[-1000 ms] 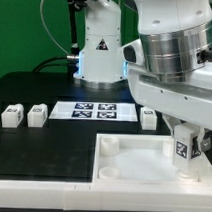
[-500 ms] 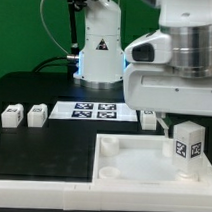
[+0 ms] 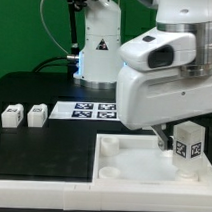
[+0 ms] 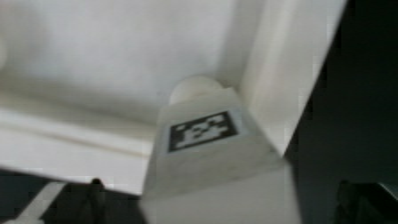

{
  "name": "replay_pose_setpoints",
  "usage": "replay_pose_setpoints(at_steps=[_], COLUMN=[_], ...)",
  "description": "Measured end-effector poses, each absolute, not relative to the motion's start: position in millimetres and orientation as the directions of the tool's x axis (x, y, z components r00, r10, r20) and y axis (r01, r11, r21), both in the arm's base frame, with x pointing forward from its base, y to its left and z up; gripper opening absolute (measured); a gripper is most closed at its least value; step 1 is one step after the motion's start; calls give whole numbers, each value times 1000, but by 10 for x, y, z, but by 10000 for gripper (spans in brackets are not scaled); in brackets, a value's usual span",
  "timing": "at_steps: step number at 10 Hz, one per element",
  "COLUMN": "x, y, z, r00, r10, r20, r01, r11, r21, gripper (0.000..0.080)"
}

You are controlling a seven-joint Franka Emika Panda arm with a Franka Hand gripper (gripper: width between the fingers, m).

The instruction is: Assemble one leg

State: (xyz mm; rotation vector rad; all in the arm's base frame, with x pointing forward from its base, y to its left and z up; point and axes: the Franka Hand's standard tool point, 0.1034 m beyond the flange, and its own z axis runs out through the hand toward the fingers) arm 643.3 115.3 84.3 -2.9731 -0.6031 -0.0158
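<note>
black table [image 3: 35,91] fills most of the ext view, green backdrop behind. white arm [image 3: 170,82] is big in the foreground on the ext view's right and hides part of the scene. its base stands at the back centre.

white tray [image 3: 132,155] lies flat at the front of the table, w/ round sockets at its corners on the ext view's left. marker board [image 3: 94,110] lies flat just behind the tray, partly cut off by the arm.

leg [image 3: 188,144] stands upright on the tray at its near corner on the ext view's right, tags facing cam. can't tell if it's seated in a socket. wrist view shows the same leg [image 4: 210,140] w/ its tag, against the tray's inner corner.

2 other legs [image 3: 11,116] [image 3: 37,115] sit side by side on the table at the ext view's left, well apart from the tray.

gripper [image 4: 231,195]: only faint, blurry tips show in the wrist view. they look spread wide, one each side of the leg, not touching it. nothing pinched.
</note>
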Motion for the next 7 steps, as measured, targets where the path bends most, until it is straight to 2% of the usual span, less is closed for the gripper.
replay_pose_setpoints(at_steps=[1, 3, 5, 6, 7], x=[6462, 6463, 6459, 6461, 6464], y=[1153, 1159, 1184, 1168, 1155], z=[854, 843, 843, 841, 840], r00=[891, 903, 967, 978, 997], r10=[450, 427, 252, 204, 75], r20=[52, 55, 37, 31, 16], r01=[453, 430, 254, 206, 76], r11=[-886, -898, -960, -972, -990], r21=[-96, -97, -114, -114, -116], gripper=[649, 649, 388, 291, 291])
